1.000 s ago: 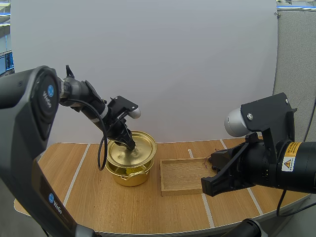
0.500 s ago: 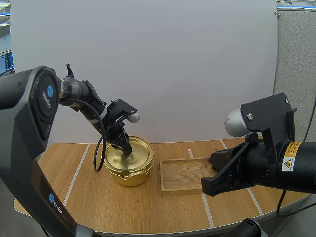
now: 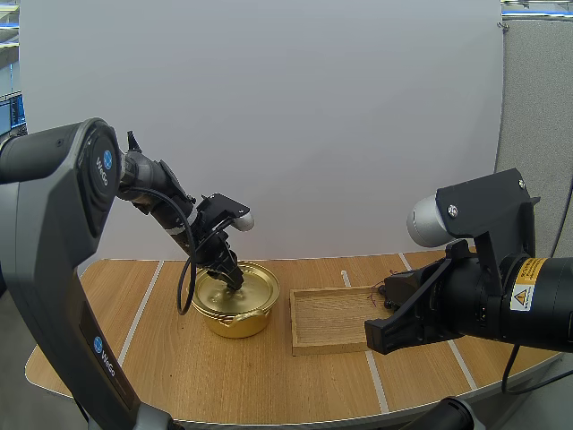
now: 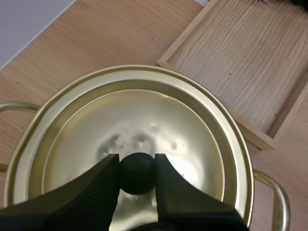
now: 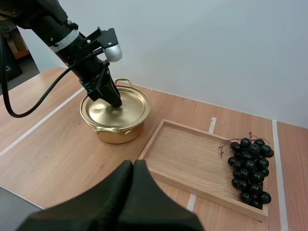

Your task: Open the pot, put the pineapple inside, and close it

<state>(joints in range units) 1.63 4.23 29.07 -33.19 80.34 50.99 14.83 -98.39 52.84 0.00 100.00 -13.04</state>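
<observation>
Well, left gripper (image 4: 136, 166) pinches the knob (image 4: 137, 177), apparently to hold the lid (image 4: 144, 120) square on the pot (image 3: 237, 321) near the table's (image 3: 161, 358) back edge. Right gripper (image 5: 132, 178) hangs closed and empty over the front edge, out of the way; grapes (image 5: 248, 168) lie at the tray's (image 5: 183, 154) right end.

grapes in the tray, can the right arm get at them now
Probably yes: the grapes lie uncovered at one end of the wooden tray, and the left gripper is off at the pot lid. The right gripper is shut, so must open first.
</observation>
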